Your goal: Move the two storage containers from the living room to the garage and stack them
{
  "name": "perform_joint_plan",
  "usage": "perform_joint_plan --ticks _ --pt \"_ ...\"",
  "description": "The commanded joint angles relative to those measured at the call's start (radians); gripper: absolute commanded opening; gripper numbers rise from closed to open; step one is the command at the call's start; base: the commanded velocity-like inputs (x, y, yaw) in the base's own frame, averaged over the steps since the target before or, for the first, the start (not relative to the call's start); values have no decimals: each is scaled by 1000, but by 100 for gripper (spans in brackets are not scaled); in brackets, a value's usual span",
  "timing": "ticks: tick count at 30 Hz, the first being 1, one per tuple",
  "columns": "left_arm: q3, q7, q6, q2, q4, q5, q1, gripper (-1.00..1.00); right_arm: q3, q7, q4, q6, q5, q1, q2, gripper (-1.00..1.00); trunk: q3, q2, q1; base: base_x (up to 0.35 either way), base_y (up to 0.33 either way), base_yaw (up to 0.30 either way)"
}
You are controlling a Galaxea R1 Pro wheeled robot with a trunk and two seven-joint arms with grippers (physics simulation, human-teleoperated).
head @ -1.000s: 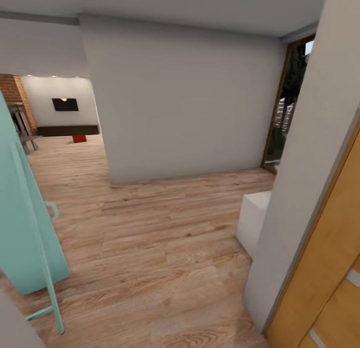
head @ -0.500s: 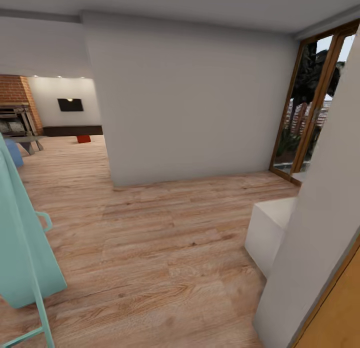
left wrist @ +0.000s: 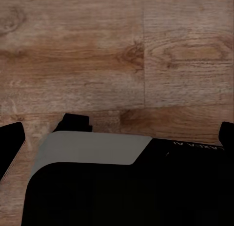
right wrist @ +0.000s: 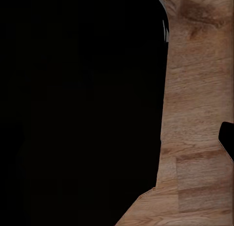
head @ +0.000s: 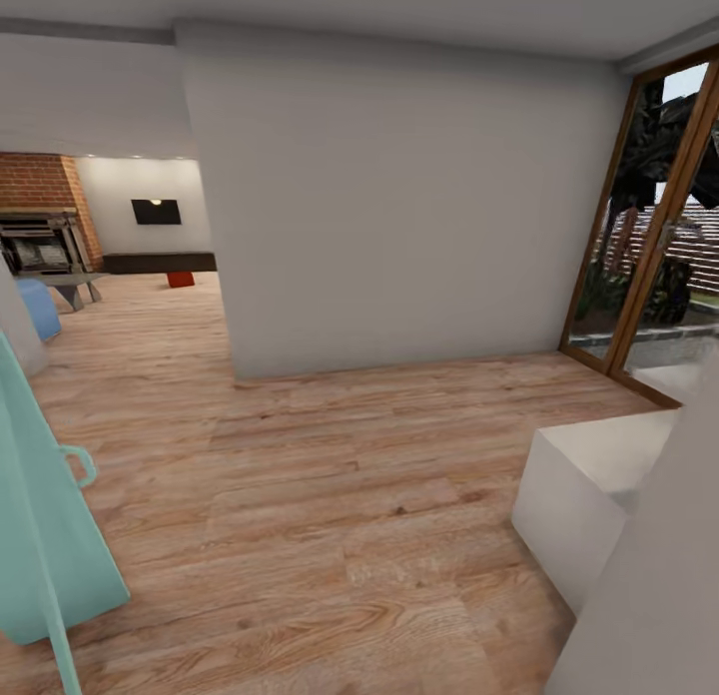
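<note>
Location: hallway with a light wood-plank floor (head: pixel 330 495), a big plain pale wall (head: pixel 399 206) dead ahead.
Living room: opens past the wall's left edge, far end of the planks. Brick fireplace (head: pixel 45 221), wall TV (head: pixel 157 212), long dark cabinet (head: pixel 160 263), grey low table (head: pixel 70 284) and a bit of blue sofa (head: pixel 40 308) are all in sight.
Storage container: one small orange-red box (head: pixel 181 279) sits on the living room floor, right at the foot of the dark cabinet, below the TV. Too far off to make out details, and I only spot one.
Left arm: wrist camera looks straight down at the planks, over a dark and grey piece of the robot's own body (left wrist: pixel 97 177). Black fingertips (left wrist: pixel 10 145) poke in at the picture's edges, wide apart with floor between, so that claw looks open and holds nothing.
Right arm: wrist camera also faces the floor, half blocked by a black mass (right wrist: pixel 78 109). One dark tip (right wrist: pixel 226 138) at the edge. Can't tell the claw's state.
Writing: faint pale letters on the dark body in the left wrist view, unreadable.
Other stuff: teal panel with a handle (head: pixel 45 515) at the near left, white block (head: pixel 589 495) at the near right, wood-framed glass door (head: pixel 659 216) behind it.
</note>
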Motion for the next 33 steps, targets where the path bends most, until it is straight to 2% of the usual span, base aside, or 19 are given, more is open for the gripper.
perform_joint_plan --ticks 1,13,33 --pt "-9 4 -4 0 1 9 -1 100 0 0 -1 0 0 0 0 100 -1 0 1 315 71 23" --pt "-9 3 -4 0 1 9 -1 100 -2 0 1 0 -2 0 3 100 1 0 1 315 27 51" --pt "-9 3 -6 0 1 9 1 100 -1 0 -3 0 4 0 -7 100 1 0 1 315 1 18"
